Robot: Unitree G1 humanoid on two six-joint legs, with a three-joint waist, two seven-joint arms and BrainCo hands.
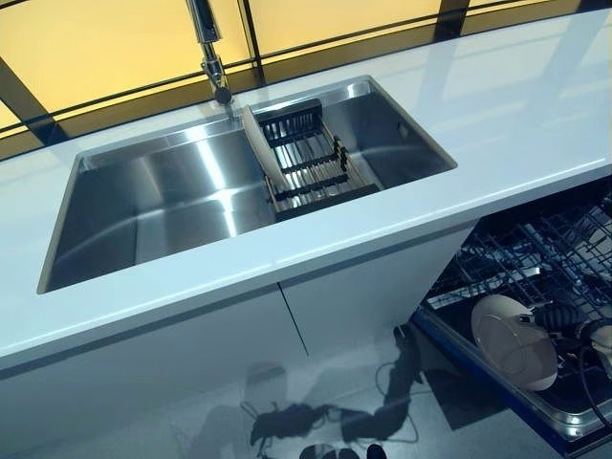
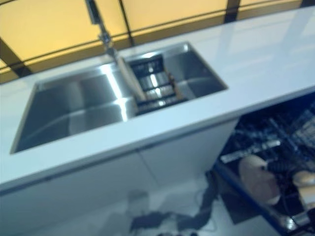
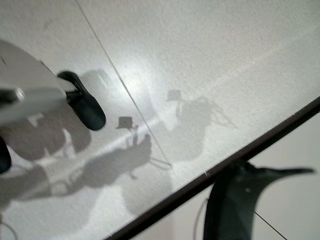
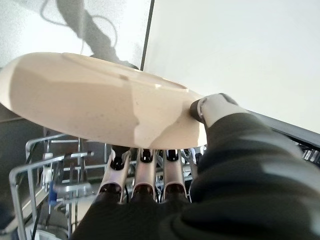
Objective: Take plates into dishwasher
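Countertop [image 1: 497, 124], white and glossy, runs across the head cameras' view, with a steel sink [image 1: 163, 196] sunk into it. A faucet [image 1: 208, 53] stands at the sink's back edge, and a dark drying rack [image 1: 311, 163] sits inside the sink's right part, with one pale plate standing on edge [image 1: 258, 153] at the rack's left side. Below the counter are white cabinet doors [image 1: 239, 344]. At the lower right the dishwasher's lower rack [image 1: 516, 258] is pulled out, its wire tines showing. Over that rack the right hand [image 1: 566, 325] holds a cream plate [image 1: 514, 342] tilted on edge, above the basket's near side.

From the left wrist camera the pale floor [image 3: 200, 65], a dark strip along the cabinet base and a white cabinet panel show. The left hand's fingers cannot be made out here, so I cannot tell whether that hand is spread or curled.

From the right wrist camera the cream plate [image 4: 95, 107] fills the upper part, seen from its underside. The right hand [image 4: 145, 175] pinches it at the rim: silver fingers [image 4: 145, 167] run under the plate and the thumb [image 4: 212, 107] presses on the other face. Beyond the fingers the wire rack [image 4: 45, 165] of the dishwasher lies below the plate.
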